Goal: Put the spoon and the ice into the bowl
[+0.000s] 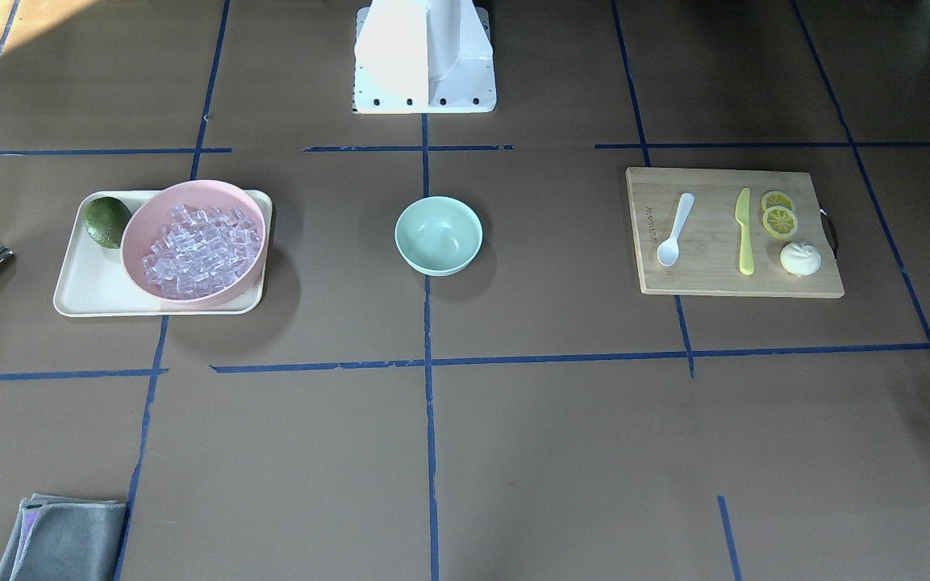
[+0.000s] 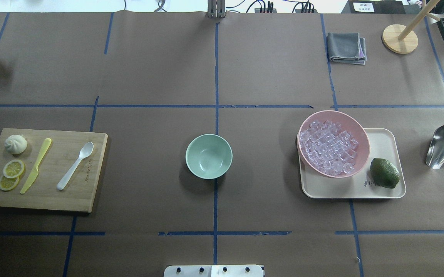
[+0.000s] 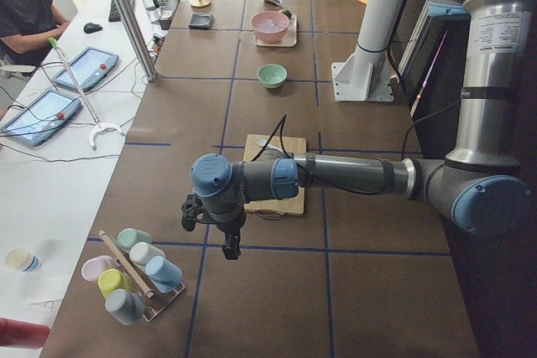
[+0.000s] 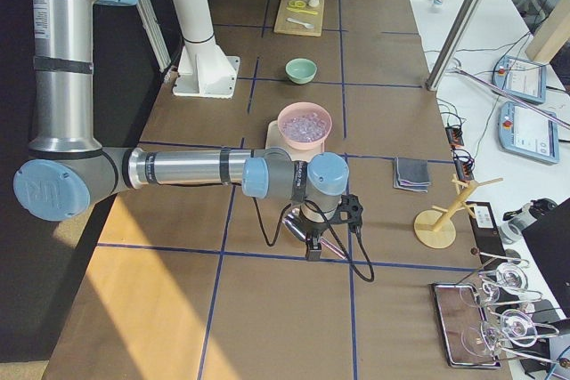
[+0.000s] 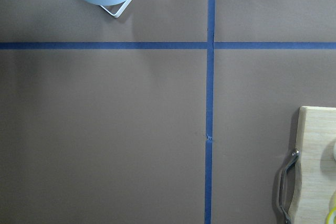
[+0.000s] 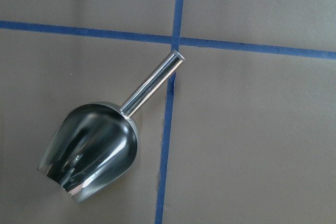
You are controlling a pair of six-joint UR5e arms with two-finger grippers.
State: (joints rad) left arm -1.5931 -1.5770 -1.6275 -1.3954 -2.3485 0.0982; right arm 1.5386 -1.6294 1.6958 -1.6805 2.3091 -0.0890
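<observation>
The left tool (image 3: 228,247) hangs over bare worktop (image 2: 148,77) near its left end, beyond the cutting board (image 2: 71,192). The right tool (image 4: 313,248) hangs over the steel scoop (image 6: 92,148) near the right end. Both tools are open. The spoon (image 2: 74,166) lies on the board, and the ice (image 2: 329,148) fills the pink bowl (image 2: 363,132). The mint-green bowl (image 2: 208,156) stands at the centre, with open paper all round.

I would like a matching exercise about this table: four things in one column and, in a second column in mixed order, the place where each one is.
Things:
1. spoon
2. ice
3. mint-green bowl
4. dark green fruit

Places:
A. inside the pink bowl
B. on the tray, beside the pink bowl
C. on the cutting board
D. alone on the brown paper, mid-table

Pairs: 1-C, 2-A, 3-D, 4-B
</observation>
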